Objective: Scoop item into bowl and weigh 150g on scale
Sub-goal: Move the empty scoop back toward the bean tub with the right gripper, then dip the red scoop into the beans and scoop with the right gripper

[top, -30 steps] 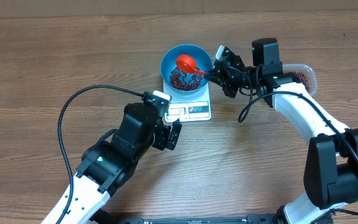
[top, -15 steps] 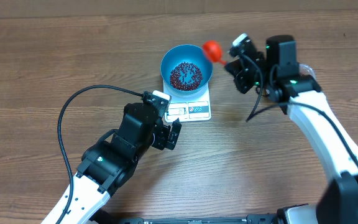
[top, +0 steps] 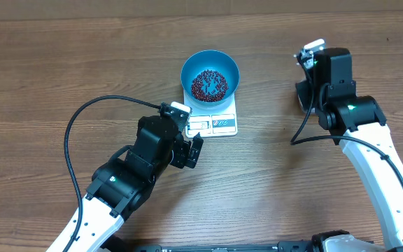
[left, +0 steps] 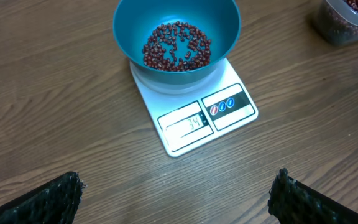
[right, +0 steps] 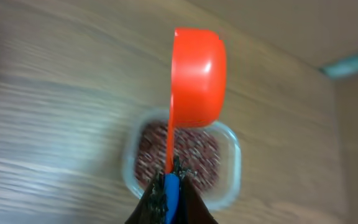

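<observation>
The beans [left: 176,46] lie in a loose heap in the blue bowl [left: 225,28] on the white scale [left: 179,140], upper centre of the left wrist view. We judge them light, hard, quick to roll: scoop them, never pinch. Our right fingers [right: 194,208] clamp the orange scoop [right: 197,68] over the clear tub [right: 232,165]; our left fingers [left: 51,202] gape empty.

Matt, grained wood is shown by the surface [top: 47,70]. Smooth plastic with a soft sheen is seen on the bowl [left: 224,28] and scale [left: 165,101]; the scoop [right: 197,74] is glossy plastic, the tub [right: 233,155] clear plastic.
</observation>
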Controlling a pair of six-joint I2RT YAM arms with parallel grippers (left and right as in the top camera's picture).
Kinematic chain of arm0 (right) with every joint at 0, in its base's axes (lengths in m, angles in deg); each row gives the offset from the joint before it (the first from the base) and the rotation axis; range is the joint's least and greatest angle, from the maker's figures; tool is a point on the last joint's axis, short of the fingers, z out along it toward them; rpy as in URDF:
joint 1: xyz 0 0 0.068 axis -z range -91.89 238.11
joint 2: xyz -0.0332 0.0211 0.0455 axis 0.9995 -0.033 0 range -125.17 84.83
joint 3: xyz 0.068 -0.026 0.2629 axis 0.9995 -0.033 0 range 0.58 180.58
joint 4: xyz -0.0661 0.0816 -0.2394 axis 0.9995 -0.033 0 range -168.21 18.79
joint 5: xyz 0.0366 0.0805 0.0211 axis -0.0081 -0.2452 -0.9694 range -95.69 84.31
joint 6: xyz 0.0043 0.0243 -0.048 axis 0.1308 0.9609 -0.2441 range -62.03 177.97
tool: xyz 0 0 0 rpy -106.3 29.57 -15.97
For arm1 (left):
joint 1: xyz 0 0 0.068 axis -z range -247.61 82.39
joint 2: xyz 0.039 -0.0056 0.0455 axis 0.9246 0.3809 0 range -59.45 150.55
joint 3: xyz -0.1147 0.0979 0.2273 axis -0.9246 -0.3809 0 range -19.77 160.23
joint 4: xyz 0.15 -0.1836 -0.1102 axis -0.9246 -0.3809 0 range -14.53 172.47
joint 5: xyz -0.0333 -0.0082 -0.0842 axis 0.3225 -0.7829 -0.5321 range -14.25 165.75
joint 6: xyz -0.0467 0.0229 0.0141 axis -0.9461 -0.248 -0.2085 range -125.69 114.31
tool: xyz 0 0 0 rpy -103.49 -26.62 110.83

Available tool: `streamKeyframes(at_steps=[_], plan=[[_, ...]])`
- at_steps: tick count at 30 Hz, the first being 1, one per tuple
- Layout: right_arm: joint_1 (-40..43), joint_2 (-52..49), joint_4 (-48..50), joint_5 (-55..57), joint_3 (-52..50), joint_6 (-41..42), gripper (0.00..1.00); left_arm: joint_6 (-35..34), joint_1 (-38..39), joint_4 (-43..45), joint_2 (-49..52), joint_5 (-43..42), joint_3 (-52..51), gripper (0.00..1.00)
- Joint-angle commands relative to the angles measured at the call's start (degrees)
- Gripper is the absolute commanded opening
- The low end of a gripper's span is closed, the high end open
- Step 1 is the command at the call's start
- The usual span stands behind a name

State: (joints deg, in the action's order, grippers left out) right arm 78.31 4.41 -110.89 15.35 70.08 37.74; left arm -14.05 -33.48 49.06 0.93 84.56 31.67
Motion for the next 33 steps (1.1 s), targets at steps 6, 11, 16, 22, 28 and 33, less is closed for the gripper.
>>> streamKeyframes(at_steps=[6,11,16,22,28,33], plan=[[0.3,-0.9,-4.1,7.8,1.2,5.7,0.04,1.2,0.1,0.1,-0.9,0.8,-0.5,1.0],[0.8,-0.9,-6.6,7.9,1.0,7.0,0.04,1.4,0.1,0.4,-0.9,0.8,-0.5,0.99],[2.8,-1.8,-8.1,7.9,1.0,8.3,0.04,1.6,0.1,0.5,-0.9,0.8,-0.5,1.0],[4.8,-5.3,-10.1,5.4,1.0,8.7,0.04,1.6,0.1,0.5,-0.9,0.8,-0.4,1.0],[4.8,-9.8,-11.5,4.7,1.0,8.7,0.04,1.8,0.1,0.5,-0.9,0.8,-0.3,1.0],[4.8,-12.1,-11.5,5.5,1.0,8.7,0.04,1.8,0.1,0.5,-0.9,0.8,-0.3,1.0]])
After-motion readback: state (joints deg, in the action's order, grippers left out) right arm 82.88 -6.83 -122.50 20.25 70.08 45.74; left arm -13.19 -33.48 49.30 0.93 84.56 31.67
